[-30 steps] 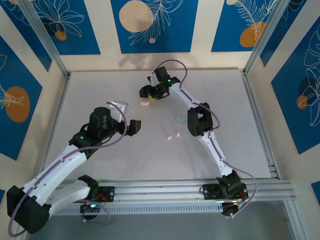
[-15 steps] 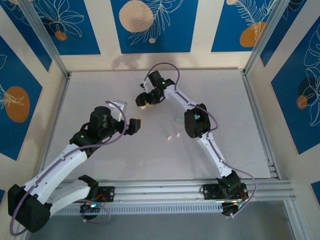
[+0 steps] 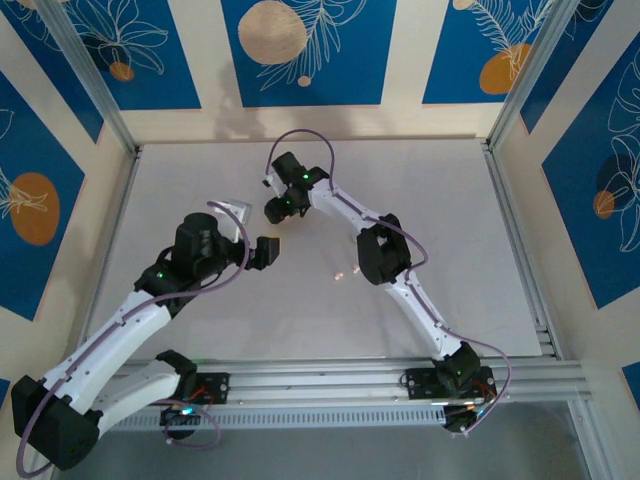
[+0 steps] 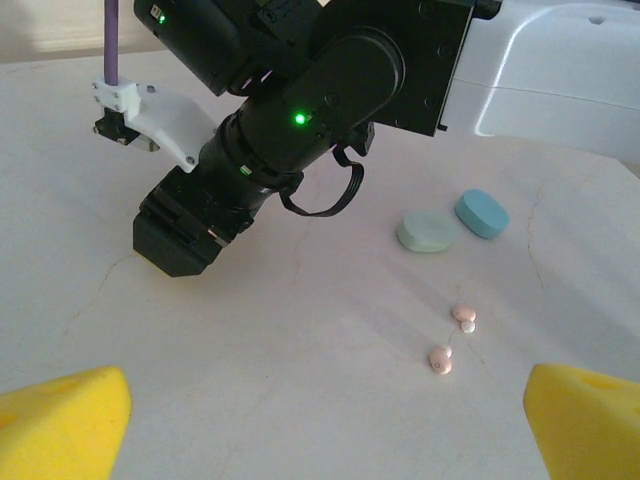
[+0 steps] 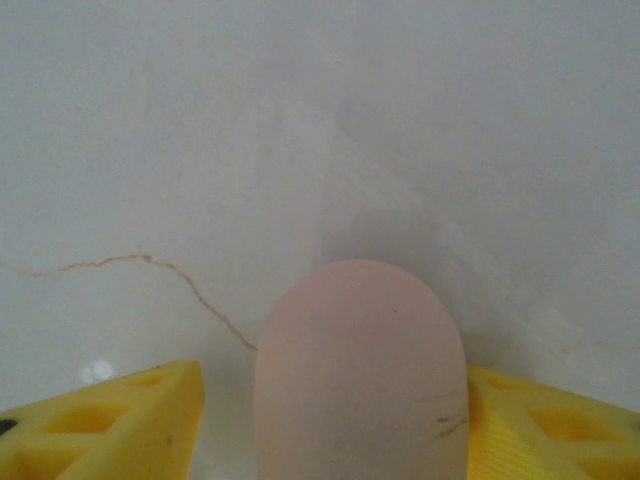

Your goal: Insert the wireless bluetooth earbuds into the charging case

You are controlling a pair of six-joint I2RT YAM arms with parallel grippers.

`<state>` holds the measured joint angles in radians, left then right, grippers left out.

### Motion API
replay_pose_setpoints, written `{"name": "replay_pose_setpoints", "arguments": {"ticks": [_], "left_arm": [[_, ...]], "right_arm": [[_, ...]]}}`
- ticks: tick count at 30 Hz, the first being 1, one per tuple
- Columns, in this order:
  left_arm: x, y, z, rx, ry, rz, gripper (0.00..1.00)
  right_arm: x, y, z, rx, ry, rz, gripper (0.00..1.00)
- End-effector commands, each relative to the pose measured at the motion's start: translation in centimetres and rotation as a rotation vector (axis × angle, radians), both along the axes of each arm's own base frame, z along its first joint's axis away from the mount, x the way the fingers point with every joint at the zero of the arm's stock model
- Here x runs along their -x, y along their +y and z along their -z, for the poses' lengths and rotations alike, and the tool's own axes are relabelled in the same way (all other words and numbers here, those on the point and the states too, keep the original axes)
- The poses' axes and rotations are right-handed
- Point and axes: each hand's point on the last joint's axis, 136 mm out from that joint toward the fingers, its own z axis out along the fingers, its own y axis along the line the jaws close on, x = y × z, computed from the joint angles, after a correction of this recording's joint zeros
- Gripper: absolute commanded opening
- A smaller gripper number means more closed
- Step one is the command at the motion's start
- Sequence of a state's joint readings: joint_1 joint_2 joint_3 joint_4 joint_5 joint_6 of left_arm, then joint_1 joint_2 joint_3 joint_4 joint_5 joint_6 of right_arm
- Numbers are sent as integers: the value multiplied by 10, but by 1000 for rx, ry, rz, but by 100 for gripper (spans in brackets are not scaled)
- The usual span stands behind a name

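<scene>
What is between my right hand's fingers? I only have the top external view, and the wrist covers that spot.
Observer: A pink case sits between the right hand's fingers. One finger touches it, and a gap shows beside the other.
Operator: Where are the other cases?
Observer: A mint case and a blue case lie side by side on the table, almost touching.
Operator: And my left hand?
Observer: The left hand is open, fingers wide apart, holding nothing.
</scene>
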<state>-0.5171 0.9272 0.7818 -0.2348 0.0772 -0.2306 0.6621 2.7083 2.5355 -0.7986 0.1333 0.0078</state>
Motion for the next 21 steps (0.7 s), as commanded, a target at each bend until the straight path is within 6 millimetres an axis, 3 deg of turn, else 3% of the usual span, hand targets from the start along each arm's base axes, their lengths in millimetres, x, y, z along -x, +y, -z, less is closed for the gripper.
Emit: {"name": "replay_pose_setpoints", "arguments": {"ticks": [1, 9, 15, 21], "left_arm": [[2, 5, -18, 23, -21, -14, 100], [2, 8, -25, 34, -24, -32, 100], [5, 16, -35, 46, -23, -74, 100], [12, 20, -48, 68, -39, -80, 98]], "right_arm": [[-3, -1, 15, 57, -33, -14, 59], [9, 6, -1, 20, 1, -47, 38], [41, 4, -36, -38, 50, -66, 34], [95, -5, -86, -175, -3, -72, 34]]}}
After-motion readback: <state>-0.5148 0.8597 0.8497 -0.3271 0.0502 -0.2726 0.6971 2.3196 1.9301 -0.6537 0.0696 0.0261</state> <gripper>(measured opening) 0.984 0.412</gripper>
